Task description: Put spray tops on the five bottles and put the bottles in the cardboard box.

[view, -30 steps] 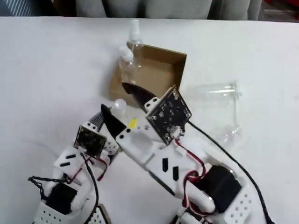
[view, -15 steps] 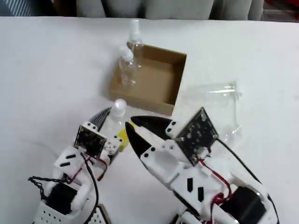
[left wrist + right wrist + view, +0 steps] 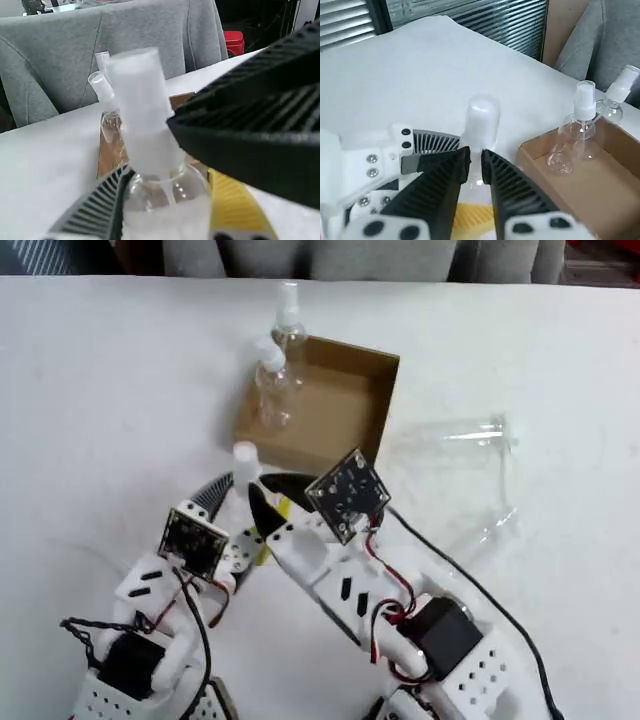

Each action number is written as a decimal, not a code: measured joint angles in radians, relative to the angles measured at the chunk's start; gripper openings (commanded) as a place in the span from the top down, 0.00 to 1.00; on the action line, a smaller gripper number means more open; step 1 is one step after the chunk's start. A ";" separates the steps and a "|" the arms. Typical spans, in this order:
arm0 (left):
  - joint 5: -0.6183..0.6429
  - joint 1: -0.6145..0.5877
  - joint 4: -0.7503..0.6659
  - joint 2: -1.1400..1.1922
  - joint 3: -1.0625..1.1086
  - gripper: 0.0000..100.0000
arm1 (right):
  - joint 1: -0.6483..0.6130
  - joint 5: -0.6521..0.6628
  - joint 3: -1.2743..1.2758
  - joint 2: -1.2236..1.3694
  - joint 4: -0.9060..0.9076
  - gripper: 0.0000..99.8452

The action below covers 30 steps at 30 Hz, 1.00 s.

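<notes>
Right fingers point(image 3: 440, 180) back, beside bottle's point(image 3: 165, 210) spray top point(image 3: 481, 117)

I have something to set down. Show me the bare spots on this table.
Bare: the table left of the cardboard box, and the box's right half. Crowded: before the box, where the left gripper holds a bottle and the right gripper is beside its spray top; clear plastic lies right of the box.

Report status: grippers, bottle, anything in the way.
Left gripper shut on bottle. Right gripper beside its spray top. Two topped bottles at cardboard box far corner. Plastic bag beside box, not obstructing.
</notes>
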 measured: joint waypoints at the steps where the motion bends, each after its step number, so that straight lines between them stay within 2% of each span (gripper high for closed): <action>1: 0.000 0.000 0.000 0.000 0.000 0.98 | 0.000 0.000 0.000 0.000 -0.005 0.98; 6: -0.002 0.000 0.000 0.000 0.000 0.98 | 0.003 0.000 0.000 0.000 0.011 0.98; 11: -0.002 0.000 0.000 0.000 0.000 0.98 | 0.009 0.000 0.000 -0.098 0.170 0.98; 14: -0.002 0.000 -0.008 0.000 0.000 0.98 | 0.086 0.000 0.000 -0.204 0.276 0.98; 18: -0.002 -0.017 -0.091 0.000 0.000 0.98 | 0.238 0.000 0.058 -0.307 0.362 0.98; 24: -0.002 -0.094 -0.249 0.000 0.000 0.98 | 0.468 0.000 0.281 -0.382 0.362 0.98; 30: -0.002 -0.101 -0.385 0.000 0.000 0.98 | 0.563 0.000 0.508 -0.448 0.301 0.98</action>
